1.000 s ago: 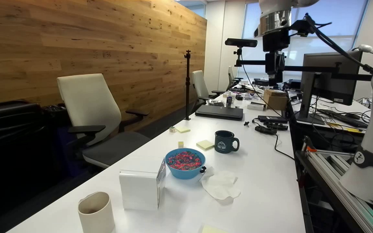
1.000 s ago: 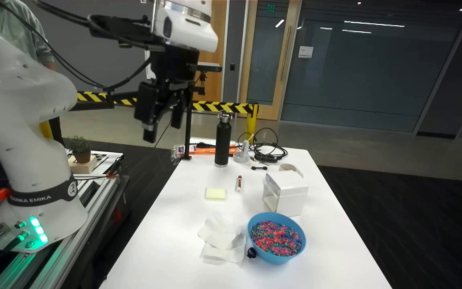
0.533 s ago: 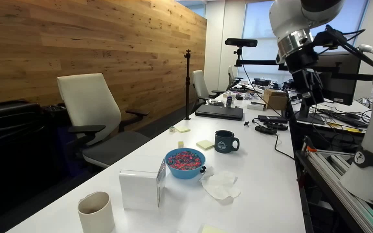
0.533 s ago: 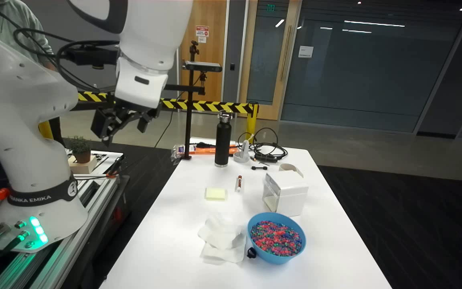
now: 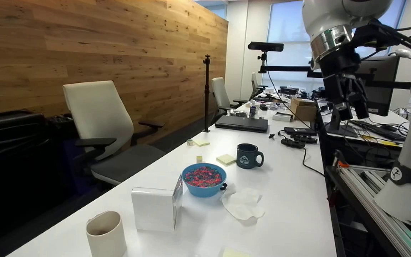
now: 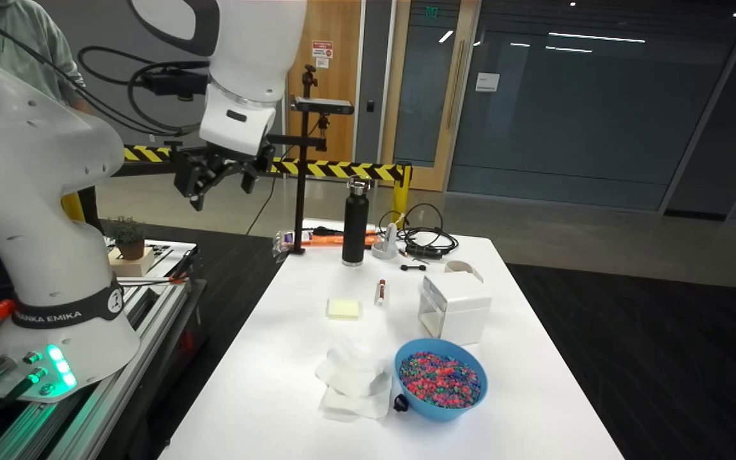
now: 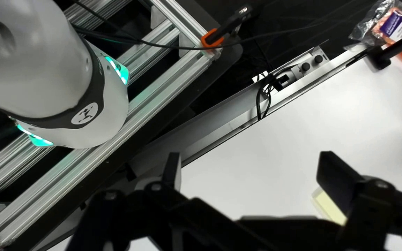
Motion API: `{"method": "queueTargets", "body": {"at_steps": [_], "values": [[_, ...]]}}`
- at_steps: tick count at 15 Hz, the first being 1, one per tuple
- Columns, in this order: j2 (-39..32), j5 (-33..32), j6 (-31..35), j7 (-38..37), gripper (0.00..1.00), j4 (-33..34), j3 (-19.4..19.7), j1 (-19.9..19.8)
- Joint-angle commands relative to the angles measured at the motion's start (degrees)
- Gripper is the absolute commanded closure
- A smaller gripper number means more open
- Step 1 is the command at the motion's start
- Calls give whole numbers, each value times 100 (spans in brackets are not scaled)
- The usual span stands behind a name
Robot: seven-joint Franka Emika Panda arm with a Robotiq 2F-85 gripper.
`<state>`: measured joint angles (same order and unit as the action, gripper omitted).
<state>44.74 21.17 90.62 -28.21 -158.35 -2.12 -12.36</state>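
High above the table's edge on the robot's side, my gripper (image 5: 354, 114) hangs tilted, its jaws wide apart with nothing between them. In the wrist view the gripper (image 7: 250, 153) has white tabletop below it, and a yellow note pad (image 7: 328, 205) is partly hidden behind one finger. It touches nothing. Down on the table are a blue bowl (image 6: 435, 411) of red, blue and green bits, a crumpled white tissue (image 6: 355, 383) and a white dispenser box (image 6: 467, 319). A dark mug (image 5: 246, 157) stands beside another pad of notes (image 5: 226, 159).
A black bottle (image 6: 356, 223) and a camera stand (image 6: 301, 191) rise at one table end. A beige cup (image 5: 107, 235) stands by the dispenser. A closed laptop (image 5: 242, 124) and a monitor (image 5: 384, 96) lie farther along. The robot base (image 7: 106, 129) stands on a metal frame beside the table.
The arm has swung toward the robot's base side and the gripper has tilted over, mostly in the earlier half second. Its jaws have stayed open; the tabletop things are unmoved.
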Motion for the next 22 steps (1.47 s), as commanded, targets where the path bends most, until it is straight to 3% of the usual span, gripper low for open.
{"method": "queueTargets", "body": {"at_steps": [1,8,16,22], "values": [[-2,3,-11,-2,0,9,-8,-12],[-77,99,32,-51,0,8,47,-56],[-568,1891,1025,-265,0,-7,-22,196],[-1378,3337,2488,-15,0,-15,-344,552]]}}
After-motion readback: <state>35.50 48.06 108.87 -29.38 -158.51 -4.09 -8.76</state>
